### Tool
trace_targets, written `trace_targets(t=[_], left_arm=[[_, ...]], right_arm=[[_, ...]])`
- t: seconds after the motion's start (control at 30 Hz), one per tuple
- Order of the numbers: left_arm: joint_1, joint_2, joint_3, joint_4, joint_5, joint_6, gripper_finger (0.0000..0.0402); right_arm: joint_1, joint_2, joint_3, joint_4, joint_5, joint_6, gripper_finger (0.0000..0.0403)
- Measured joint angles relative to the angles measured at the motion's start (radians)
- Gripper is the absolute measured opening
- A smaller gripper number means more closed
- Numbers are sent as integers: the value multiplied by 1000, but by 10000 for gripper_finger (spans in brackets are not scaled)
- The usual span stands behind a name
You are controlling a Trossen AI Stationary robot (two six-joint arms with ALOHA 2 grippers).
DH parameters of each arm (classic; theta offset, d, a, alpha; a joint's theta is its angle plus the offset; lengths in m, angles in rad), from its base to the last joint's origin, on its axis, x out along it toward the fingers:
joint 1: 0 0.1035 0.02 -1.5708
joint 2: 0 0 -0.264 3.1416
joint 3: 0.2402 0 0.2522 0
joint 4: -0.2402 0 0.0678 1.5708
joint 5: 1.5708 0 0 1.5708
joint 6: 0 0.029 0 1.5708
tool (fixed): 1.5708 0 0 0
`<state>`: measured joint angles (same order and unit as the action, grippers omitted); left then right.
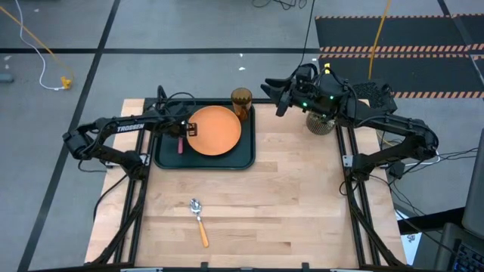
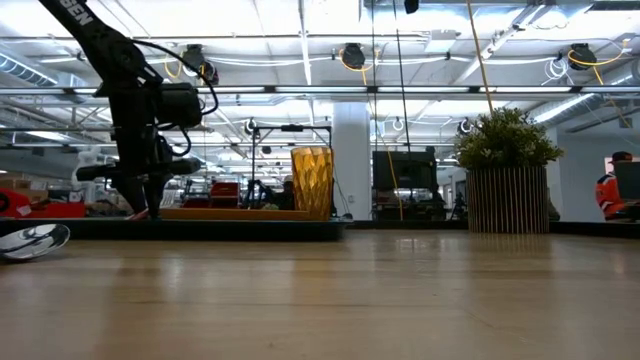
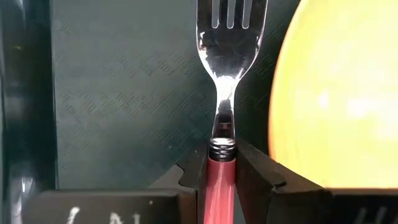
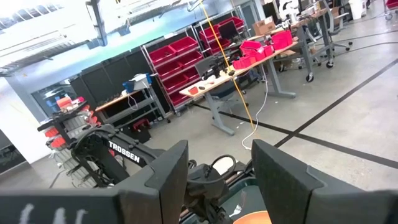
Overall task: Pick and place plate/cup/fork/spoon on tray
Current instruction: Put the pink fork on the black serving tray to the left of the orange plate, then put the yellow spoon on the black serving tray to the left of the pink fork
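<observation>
Fork (image 3: 227,74): silver tines, red-pink handle, pinched in left claw (image 3: 222,171).

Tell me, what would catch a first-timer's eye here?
Probably the bright orange plate sitting on the dark tray at the table's far side, with the amber cup at the tray's far right corner. Next, the left pincer gripping the fork by its red handle over the tray. The spoon lies alone on the bare wood nearer the front.
</observation>
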<state>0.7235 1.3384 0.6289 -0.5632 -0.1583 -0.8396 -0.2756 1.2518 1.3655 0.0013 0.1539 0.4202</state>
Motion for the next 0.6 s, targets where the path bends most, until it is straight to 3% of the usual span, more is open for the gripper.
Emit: trace_targets(t=[0.6], left_arm=[[-6, 0, 0, 0, -28, -30, 122]], right_arm=[[0, 0, 0, 0, 1, -6, 171]])
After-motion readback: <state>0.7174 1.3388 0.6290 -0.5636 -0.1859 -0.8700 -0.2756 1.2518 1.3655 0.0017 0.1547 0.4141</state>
